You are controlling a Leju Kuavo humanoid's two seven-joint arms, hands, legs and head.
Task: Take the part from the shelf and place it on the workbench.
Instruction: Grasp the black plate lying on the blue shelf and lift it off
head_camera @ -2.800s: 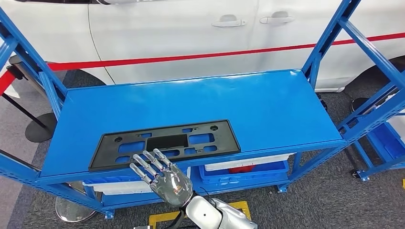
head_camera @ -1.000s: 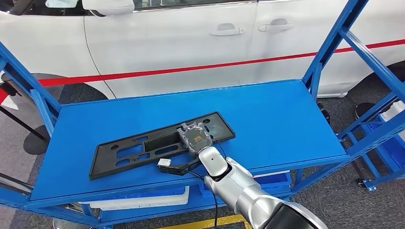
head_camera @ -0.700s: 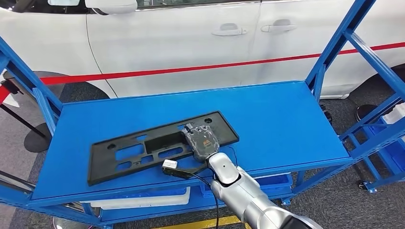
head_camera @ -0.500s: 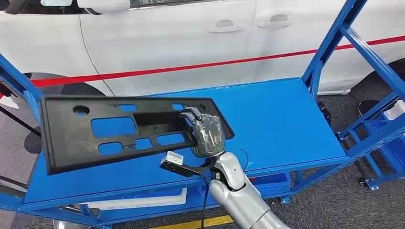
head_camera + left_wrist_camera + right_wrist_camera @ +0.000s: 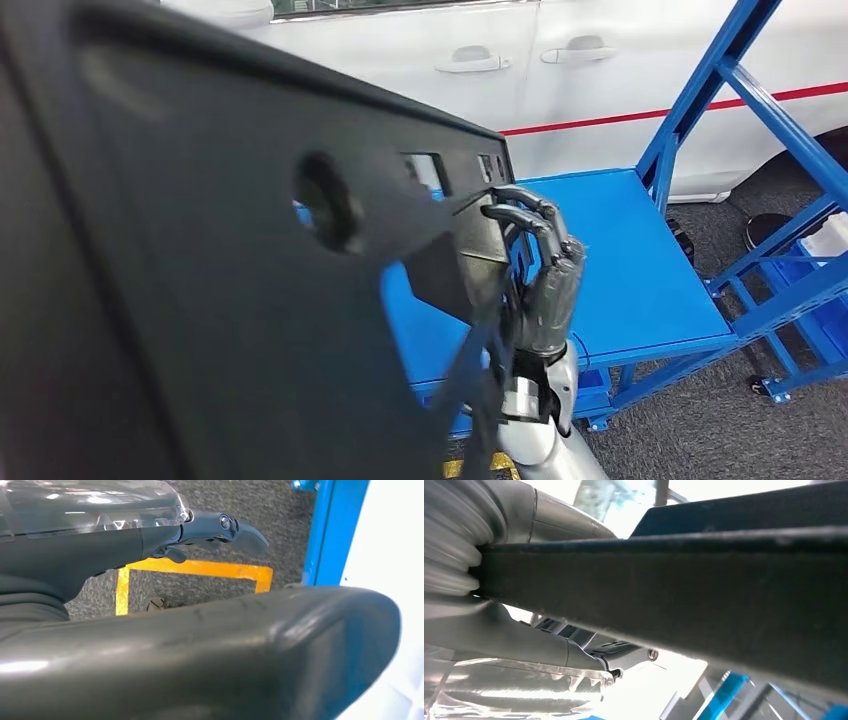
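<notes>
The part (image 5: 200,280) was already off the shelf (image 5: 640,270) and held up in the air, very near the head camera, so the first half of the task looked done. Carrying it to the workbench and laying it down was still left; no workbench was visible. The right hand (image 5: 540,280) stood upright above the shelf front, its fingers (image 5: 520,215) hooked over one end of the part and clamped on it. The left hand (image 5: 150,530) hung over the floor, its fingers slightly bent.
</notes>
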